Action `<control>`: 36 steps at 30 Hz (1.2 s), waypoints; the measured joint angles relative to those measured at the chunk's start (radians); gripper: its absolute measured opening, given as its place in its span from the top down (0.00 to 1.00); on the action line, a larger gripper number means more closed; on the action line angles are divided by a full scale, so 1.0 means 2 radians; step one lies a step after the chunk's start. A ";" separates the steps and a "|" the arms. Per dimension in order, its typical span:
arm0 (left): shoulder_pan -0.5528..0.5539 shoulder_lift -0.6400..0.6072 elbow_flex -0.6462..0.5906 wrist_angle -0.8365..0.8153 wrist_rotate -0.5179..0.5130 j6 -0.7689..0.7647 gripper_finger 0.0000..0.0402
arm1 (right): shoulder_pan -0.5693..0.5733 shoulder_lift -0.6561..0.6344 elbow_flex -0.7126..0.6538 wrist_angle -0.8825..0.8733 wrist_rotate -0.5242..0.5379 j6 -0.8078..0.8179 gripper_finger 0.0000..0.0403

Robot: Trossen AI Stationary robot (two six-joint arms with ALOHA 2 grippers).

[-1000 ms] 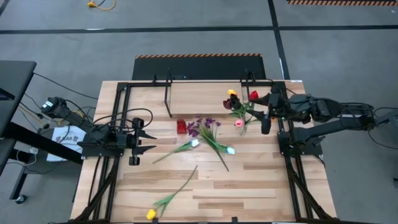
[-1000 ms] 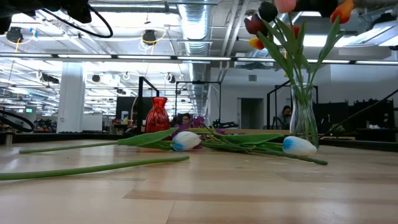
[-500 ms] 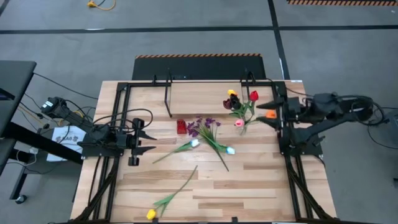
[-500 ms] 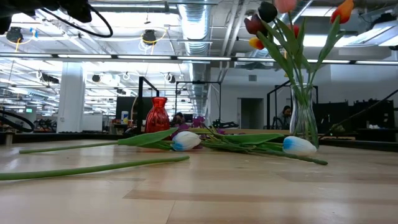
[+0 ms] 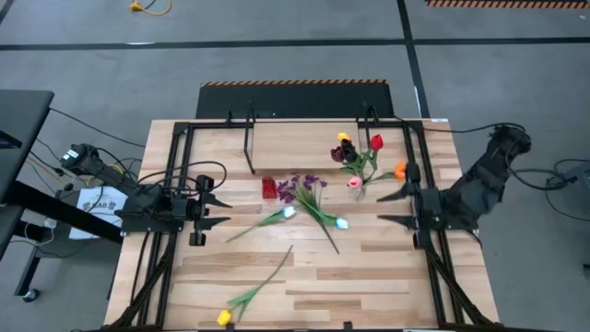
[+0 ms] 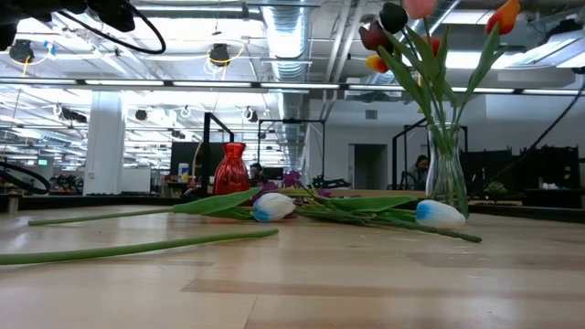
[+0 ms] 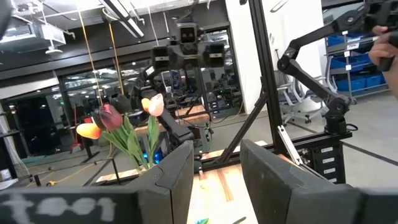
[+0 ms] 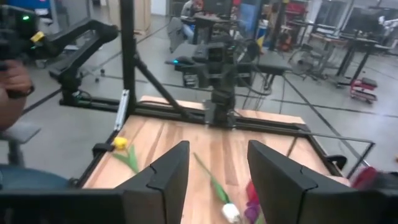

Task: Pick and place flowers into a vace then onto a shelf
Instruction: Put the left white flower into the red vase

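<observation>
Loosely gathered, the artificial tulips on long green stems (image 5: 361, 159) that are already done stand upright in a clear glass vase (image 6: 446, 178), near the right edge of the light plank tabletop (image 5: 369, 277) and just in front of the raised light wooden shelf on thin black legs (image 5: 304, 143). I count six heads there from above: yellow, dark maroon, near-black, red, orange and pink. They splay outward, probably because the narrow neck pinches only the stems. Four flowers lie flat and unheld near the tabletop's middle and its edge opposite the shelf: a purple-blossomed sprig (image 5: 300, 187), two white tulips (image 5: 289, 212) (image 5: 342, 222), and a yellow tulip (image 5: 224, 317) almost at that opposite edge. A small red vase (image 5: 268, 187) stands beside the sprig. The right end effector (image 5: 392, 207) hangs near the right edge, just beside the glass vase, fingers apart and empty, seemingly between one flower and the next. The left end effector (image 5: 218, 210) waits near the left edge, likewise spread and holding nothing. By my judgement, four stems remain to be placed, and the vase is not yet on the shelf.
</observation>
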 joint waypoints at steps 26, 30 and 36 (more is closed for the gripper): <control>0.000 0.000 0.000 -0.012 0.044 -0.059 0.69 | 0.119 0.188 0.000 0.153 0.099 0.010 0.64; 0.000 0.003 0.000 -0.019 0.061 -0.083 0.69 | 0.119 0.225 0.000 0.182 0.097 0.010 0.63; -0.011 0.021 0.000 -0.012 0.064 -0.098 0.69 | 0.127 0.281 0.000 0.234 0.097 0.010 0.63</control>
